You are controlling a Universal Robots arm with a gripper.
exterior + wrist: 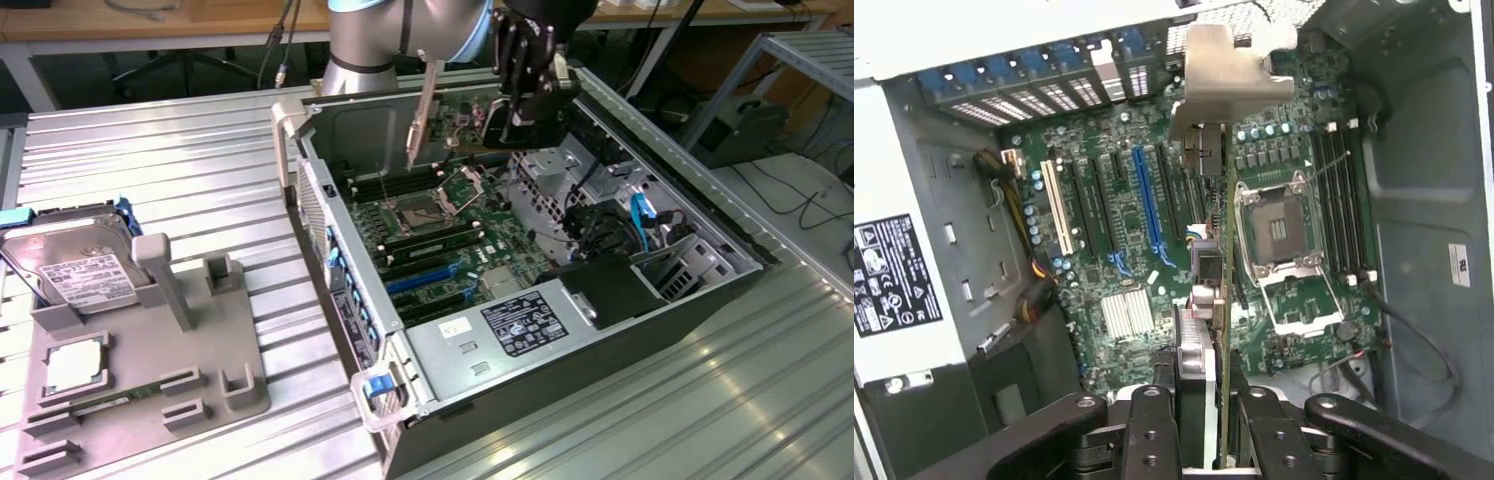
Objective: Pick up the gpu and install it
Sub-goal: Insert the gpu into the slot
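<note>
The gpu (pixel 514 122) hangs edge-down over the open computer case (pixel 534 330), its silver bracket (pixel 424 110) pointing toward the case's back wall. My gripper (pixel 523 105) is shut on the card's other end. In the wrist view the gpu (pixel 1206 330) runs edge-on between my two black fingers (pixel 1154 430), the gripper (pixel 1206 435) closed on it and the bracket (pixel 1224 75) at the far end. The card hovers above the motherboard (pixel 1104 240), between the blue expansion slot (pixel 1149 205) and the CPU socket (pixel 1282 235), not touching any slot.
A grey fixture tray (pixel 200 350) on the exterior view's left holds a silver hard drive (pixel 80 270), a CPU (pixel 74 365) and a green memory stick (pixel 107 405). Inside the case are a drive cage (pixel 674 270), cables (pixel 607 225) and a labelled power supply (pixel 527 320).
</note>
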